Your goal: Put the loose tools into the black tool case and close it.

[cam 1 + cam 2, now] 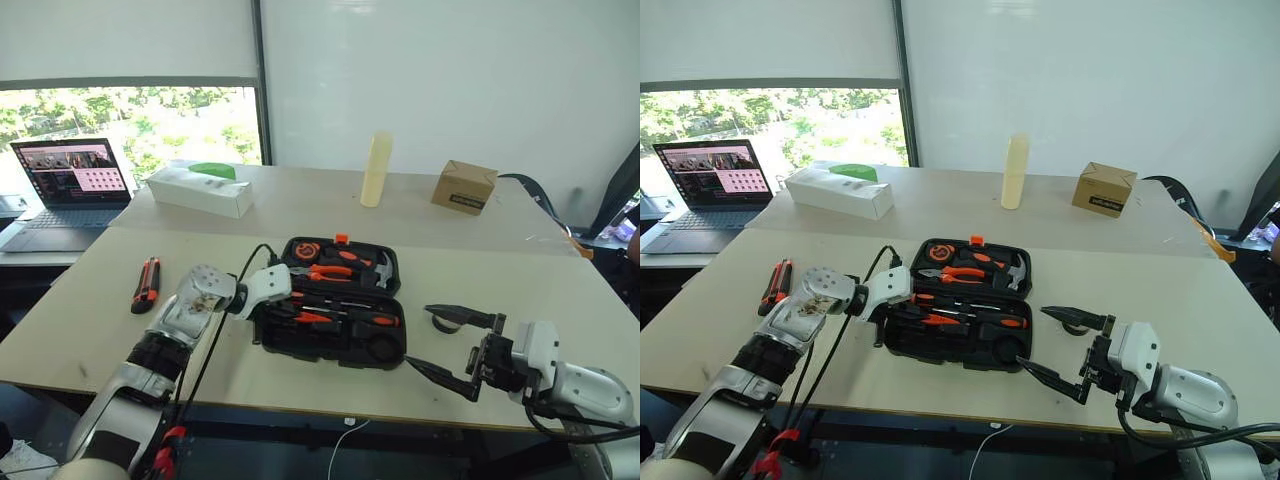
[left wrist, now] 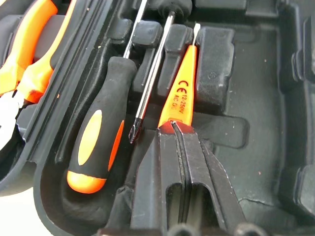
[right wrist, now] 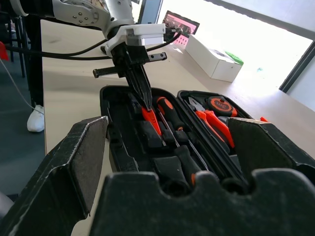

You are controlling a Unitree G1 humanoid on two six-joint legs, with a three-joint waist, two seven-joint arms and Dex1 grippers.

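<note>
A: Room on the pale tabletop (image 1: 90, 330) lies mostly at the left, where an orange-and-black utility knife (image 1: 146, 284) sits well apart from the open flat black plastic tool case (image 1: 335, 305).

B: And the left gripper (image 2: 173, 129)?

A: Pressed together, tips on the small orange tester screwdriver (image 2: 180, 96) in the case's near half, beside a black-and-orange-handled screwdriver (image 2: 98, 140). Possibly pinching it; hard to tell.

B: Right side?

A: The right gripper (image 1: 438, 343) hangs spread wide near the table's front edge, a small black tape roll (image 1: 445, 322) behind it.
</note>
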